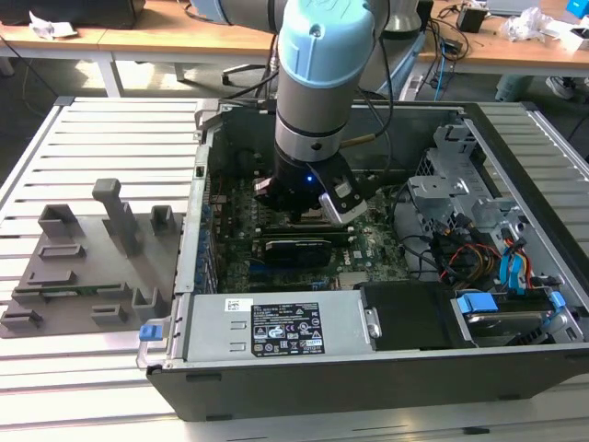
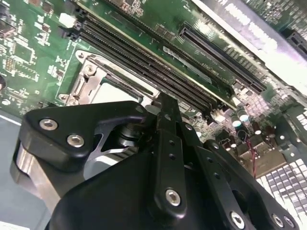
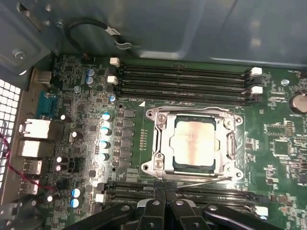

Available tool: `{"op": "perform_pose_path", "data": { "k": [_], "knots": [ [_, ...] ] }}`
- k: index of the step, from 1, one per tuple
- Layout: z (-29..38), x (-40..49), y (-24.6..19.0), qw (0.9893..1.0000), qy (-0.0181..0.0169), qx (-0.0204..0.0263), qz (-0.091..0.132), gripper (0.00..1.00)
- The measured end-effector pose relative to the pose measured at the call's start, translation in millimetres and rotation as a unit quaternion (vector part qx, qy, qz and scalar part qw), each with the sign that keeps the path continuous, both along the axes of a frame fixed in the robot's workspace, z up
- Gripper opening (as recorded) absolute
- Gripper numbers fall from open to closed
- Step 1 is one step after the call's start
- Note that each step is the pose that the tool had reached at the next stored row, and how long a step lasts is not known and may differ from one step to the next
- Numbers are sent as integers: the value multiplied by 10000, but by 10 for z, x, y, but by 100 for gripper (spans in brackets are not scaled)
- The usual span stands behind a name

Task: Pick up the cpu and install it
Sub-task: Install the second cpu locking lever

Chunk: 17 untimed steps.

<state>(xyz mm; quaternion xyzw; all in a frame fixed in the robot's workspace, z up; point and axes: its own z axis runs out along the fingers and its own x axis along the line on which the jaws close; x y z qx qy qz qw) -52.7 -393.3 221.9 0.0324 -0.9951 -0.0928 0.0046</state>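
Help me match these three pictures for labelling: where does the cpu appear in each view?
Exterior view: I cannot make it out; the arm and gripper hang over that part of the motherboard.
First wrist view: the cpu lies in the metal socket frame, past the gripper.
Second wrist view: a silver patch of the cpu shows beyond the gripper.
Shared landmark: the black memory slots beside the socket.

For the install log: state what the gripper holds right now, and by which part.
Nothing is held. The cpu sits in the socket frame on the motherboard, and the gripper is beside it with its jaws together, gripping nothing.
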Motion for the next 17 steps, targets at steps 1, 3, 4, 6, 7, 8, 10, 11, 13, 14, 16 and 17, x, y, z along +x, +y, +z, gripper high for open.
{"op": "perform_pose_path", "data": {
  "k": [1, 3, 4, 6, 7, 8, 10, 11, 13, 14, 16, 17],
  "knots": [
    [-26, -5, 5, 10000, 0, 0, 0, 11],
    [-92, -38, 8, 10000, 0, 0, 0, 11],
    [-106, -47, 8, 10000, 1, 3, 0, 11],
    [-131, -72, 8, 10000, 1, 30, 0, 11],
    [-139, -78, 8, 10000, 1, 48, 0, 11],
    [-146, -83, 8, 10000, 0, 69, 0, 11],
    [-166, -94, 8, 9999, 0, 124, 0, 11],
    [-178, -96, 9, 9999, 0, 149, 1, 11],
    [-194, -101, 8, 9998, 1, 197, 0, 11],
    [-203, -103, 8, 9998, 0, 220, 0, 11],
    [-227, -104, 10, 9996, 1, 297, 2, 11],
    [-235, -104, 10, 9995, 1, 324, 3, 11]
  ]
}}
